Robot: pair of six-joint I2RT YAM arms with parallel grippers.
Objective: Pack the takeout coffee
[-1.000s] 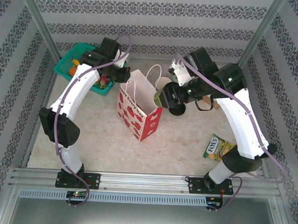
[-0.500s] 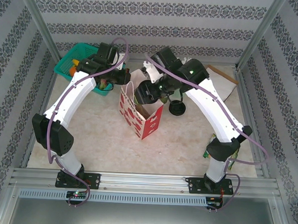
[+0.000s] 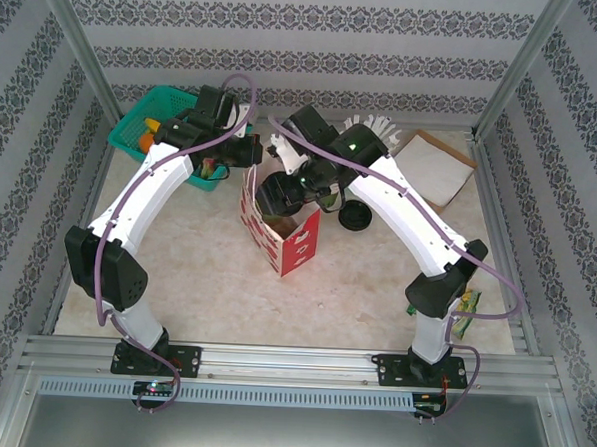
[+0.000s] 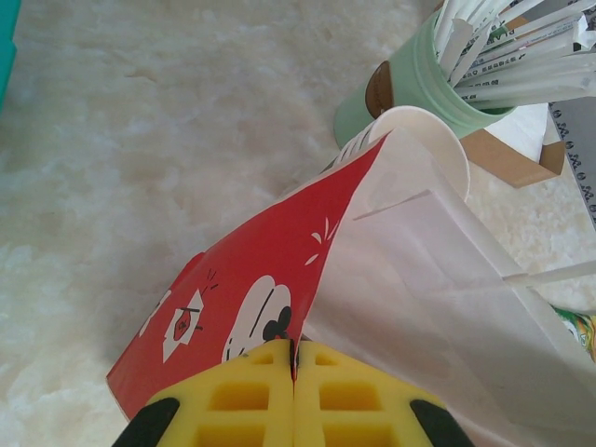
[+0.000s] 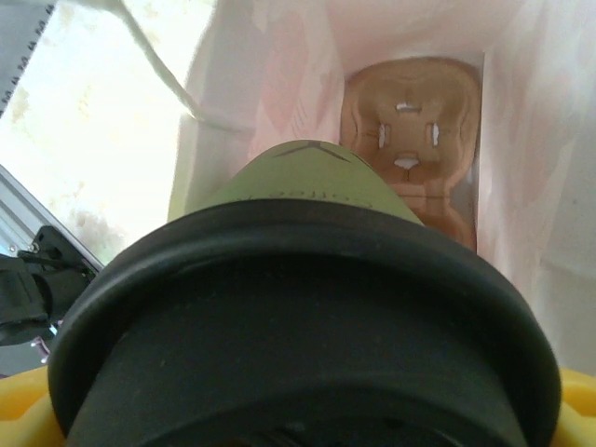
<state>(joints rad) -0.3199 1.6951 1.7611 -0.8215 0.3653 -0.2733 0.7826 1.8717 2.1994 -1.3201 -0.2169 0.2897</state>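
The takeout coffee (image 5: 307, 177), a green paper cup under a black lid (image 5: 298, 317), hangs inside the mouth of a red and white paper bag (image 3: 286, 238). My right gripper (image 3: 280, 195) is shut on it from above, with yellow fingers (image 5: 19, 410) showing at either side of the lid. A brown pulp carrier tray (image 5: 414, 140) lies at the bag's bottom, below the cup. My left gripper (image 4: 294, 352) is shut on the bag's upper edge (image 4: 321, 242) and holds that side up, at the bag's far left corner (image 3: 250, 161).
A loose black lid (image 3: 356, 219) lies on the table right of the bag. A mint cup of straws (image 4: 410, 84) and a white cup (image 4: 424, 140) stand behind it. A green basket (image 3: 154, 116) sits back left, brown paper (image 3: 437, 169) back right.
My right arm has swung left with the cup, from beside the bag to over its mouth, and the cup now hangs inside. The left arm still holds the bag's edge.
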